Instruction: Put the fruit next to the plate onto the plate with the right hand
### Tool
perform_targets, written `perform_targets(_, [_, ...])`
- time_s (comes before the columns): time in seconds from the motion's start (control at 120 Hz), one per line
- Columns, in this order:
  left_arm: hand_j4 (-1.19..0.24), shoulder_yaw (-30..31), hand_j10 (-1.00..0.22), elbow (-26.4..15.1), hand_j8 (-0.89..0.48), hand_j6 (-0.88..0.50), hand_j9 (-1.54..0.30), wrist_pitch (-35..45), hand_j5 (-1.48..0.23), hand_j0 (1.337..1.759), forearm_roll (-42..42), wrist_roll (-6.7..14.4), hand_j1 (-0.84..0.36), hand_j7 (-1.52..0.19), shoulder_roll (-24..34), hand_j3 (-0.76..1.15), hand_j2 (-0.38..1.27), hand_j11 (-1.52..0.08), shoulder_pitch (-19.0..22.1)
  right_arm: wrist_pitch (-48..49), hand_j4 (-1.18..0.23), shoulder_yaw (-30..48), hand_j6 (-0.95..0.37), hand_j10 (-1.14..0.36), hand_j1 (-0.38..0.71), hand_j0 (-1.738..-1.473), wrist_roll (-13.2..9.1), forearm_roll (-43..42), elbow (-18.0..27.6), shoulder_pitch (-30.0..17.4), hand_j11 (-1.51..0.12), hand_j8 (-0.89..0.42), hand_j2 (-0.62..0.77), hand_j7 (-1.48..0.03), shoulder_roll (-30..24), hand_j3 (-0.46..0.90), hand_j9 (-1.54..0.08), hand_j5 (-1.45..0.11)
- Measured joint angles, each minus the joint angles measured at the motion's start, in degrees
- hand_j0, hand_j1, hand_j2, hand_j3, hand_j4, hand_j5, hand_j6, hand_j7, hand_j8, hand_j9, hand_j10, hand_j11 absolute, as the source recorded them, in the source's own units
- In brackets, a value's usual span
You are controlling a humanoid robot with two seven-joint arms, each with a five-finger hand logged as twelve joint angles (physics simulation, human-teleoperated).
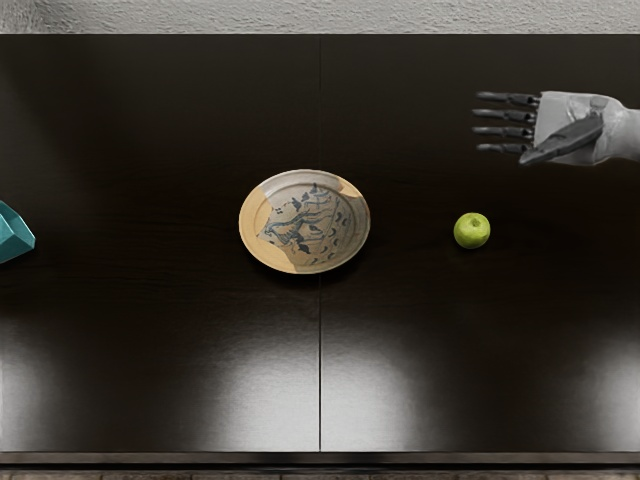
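Dark, glossy bench (pixel 150 360) fills nearly the whole head view, with a thin seam running top to bottom through its middle and two soft light reflections near the front edge. A pale grey textured strip (pixel 300 14) runs along the back.

Right robot hand (pixel 548 127): grey, five-fingered, enters from the right edge near the far right of the bench. Four dark fingers (pixel 505 115) are stretched out straight and parallel, pointing toward the picture's left; the thumb lies along the lower side of the palm. Fingers spread, holding nothing. No contact with any object.

Small round green apple (pixel 472 230): rests on the bench below and slightly left of the fingertips, clear of the robot hand. Sits to the right of the plate, apart from it, with bare bench between.

Round ceramic plate with tan rim and blue painted pattern (pixel 304 222): lies flat at the bench centre, over the seam. Nothing on it.

Teal angular object (pixel 12 233): cut off by the left edge, level with the plate; cannot tell what it is.
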Motion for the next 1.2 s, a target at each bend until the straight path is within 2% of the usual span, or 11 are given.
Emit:
perform_targets(0.142, [-0.25, 0.0, -0.25, 0.0, -0.25, -0.25, -0.32, 0.0, -0.32, 1.658, 0.0, 0.0, 0.06, -0.32, 0.0, 0.0, 0.05, -0.32, 0.0, 0.0, -0.03, 0.1, -0.03, -0.03, -0.31, -1.658, 0.1, -1.0, 0.2, 1.0, -0.05, -0.03, -0.01, -0.05, 0.5, 0.0, -0.05, -0.05])
perform_targets(0.242, [-0.25, 0.0, -0.25, 0.0, -0.25, -0.25, -0.32, 0.0, -0.32, 1.658, 0.0, 0.0, 0.06, -0.32, 0.0, 0.0, 0.05, -0.32, 0.0, 0.0, -0.03, 0.5, -0.03, -0.03, -0.31, -1.658, 0.9, -2.1, 0.3, 1.4, -0.05, -0.03, -0.01, -0.05, 0.6, 0.0, -0.05, -0.05])
perform_targets(0.35, [-0.25, 0.0, -0.25, 0.0, -0.25, -0.25, -0.32, 0.0, -0.32, 1.658, 0.0, 0.0, 0.06, -0.32, 0.0, 0.0, 0.05, -0.32, 0.0, 0.0, -0.04, 4.9, -0.04, -0.04, -0.3, -1.658, 2.5, -15.0, 1.2, 1.5, -0.05, -0.04, -0.01, -0.05, 0.6, 0.0, -0.05, -0.05])
perform_targets(0.4, [-0.25, 0.0, -0.25, 0.0, -0.25, -0.25, -0.32, 0.0, -0.32, 1.658, 0.0, 0.0, 0.06, -0.32, 0.0, 0.0, 0.05, -0.32, 0.0, 0.0, -0.04, 7.2, -0.04, -0.04, -0.3, -1.658, 3.0, -23.0, 3.9, 1.6, -0.05, -0.04, -0.01, -0.05, 0.2, 0.0, -0.05, -0.05])
perform_targets(0.525, [-0.25, 0.0, -0.25, 0.0, -0.25, -0.25, -0.32, 0.0, -0.32, 1.658, 0.0, 0.0, 0.06, -0.32, 0.0, 0.0, 0.05, -0.32, 0.0, 0.0, -0.04, 9.6, -0.04, -0.04, -0.3, -1.658, 3.6, -40.3, 15.4, 1.2, -0.05, -0.04, -0.01, -0.05, -1.7, 0.0, -0.05, -0.05])
perform_targets(0.625, [-0.25, 0.0, -0.25, 0.0, -0.25, -0.25, -0.32, 0.0, -0.32, 1.658, 0.0, 0.0, 0.06, -0.32, 0.0, 0.0, 0.05, -0.32, 0.0, -1.3, -0.04, 9.7, -0.04, -0.04, -0.3, -1.658, 3.8, -48.8, 22.4, 0.0, -0.06, -0.04, -0.01, -0.06, -2.2, 0.0, -0.06, -0.06])
perform_targets(0.733, [-0.25, 0.0, -0.25, 0.0, -0.25, -0.25, -0.32, 0.0, -0.32, 1.658, 0.0, 0.0, 0.05, -0.32, 0.0, 0.0, 0.05, -0.32, 0.0, -9.5, -0.05, 8.5, -0.05, -0.05, -0.29, -1.658, 3.7, -56.3, 28.4, -2.7, -0.06, -0.05, -0.01, -0.06, -2.3, 0.0, -0.06, -0.06])
perform_targets(0.992, [-0.25, 0.0, -0.25, 0.0, -0.25, -0.25, -0.32, 0.0, -0.32, 1.658, 0.0, 0.0, 0.06, -0.32, 0.0, 0.0, 0.05, -0.32, 0.0, -27.9, -0.06, -2.3, -0.06, -0.06, -0.28, -1.658, 3.2, -67.2, 33.6, -4.2, -0.07, -0.06, -0.01, -0.07, -0.1, 0.0, -0.07, -0.07])
perform_targets(1.2, [-0.25, 0.0, -0.25, 0.0, -0.25, -0.25, -0.32, 0.0, -0.32, 1.658, 0.0, 0.0, 0.05, -0.32, 0.0, 0.0, 0.05, -0.32, 0.0, -35.7, -0.07, -8.6, -0.07, -0.07, -0.27, -1.658, 0.0, -71.3, 34.4, -4.1, -0.08, -0.07, -0.01, -0.08, 1.6, 0.0, -0.08, -0.08])
